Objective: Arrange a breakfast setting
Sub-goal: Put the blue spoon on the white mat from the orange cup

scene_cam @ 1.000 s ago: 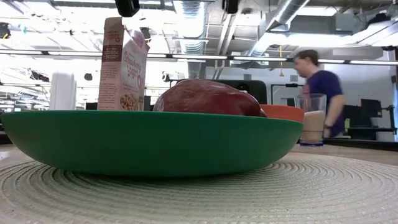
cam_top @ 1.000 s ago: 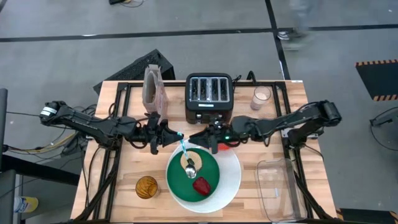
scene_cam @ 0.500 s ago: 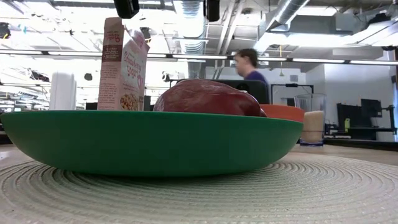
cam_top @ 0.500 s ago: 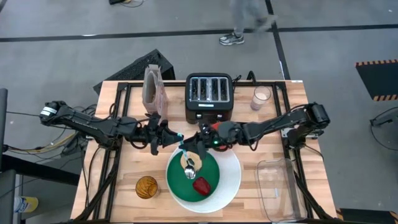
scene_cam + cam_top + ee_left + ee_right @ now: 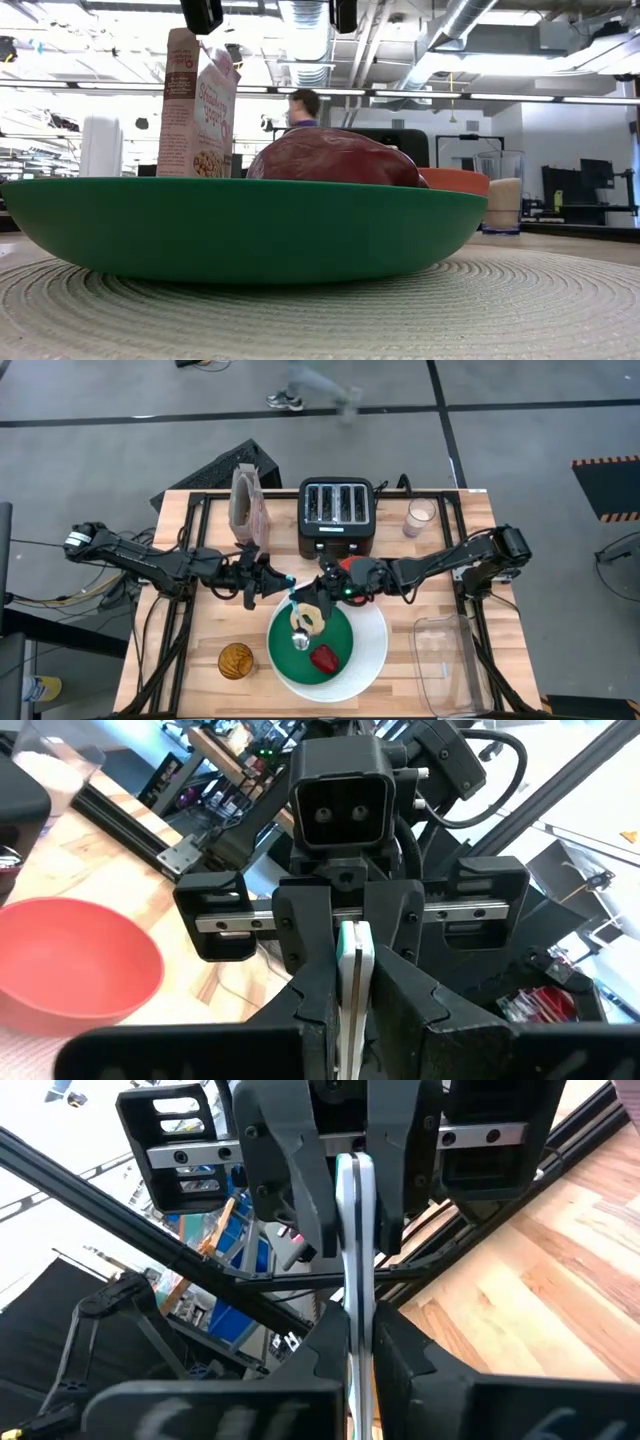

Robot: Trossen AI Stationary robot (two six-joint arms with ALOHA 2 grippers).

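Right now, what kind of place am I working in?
Likely an industrial lab or workshop, not a kitchen: a wooden table on a taped concrete floor, exposed ceiling ducts, and a person passing behind.

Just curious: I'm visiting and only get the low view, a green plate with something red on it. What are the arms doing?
Observer: From above, the left tool and right tool face each other by the green plate's rim.
Operator: Holding anything?
Observer: Both are shut on the blue-handled spoon.
Operator: Anything else on the plate?
Observer: A bagel half, near the red fruit.
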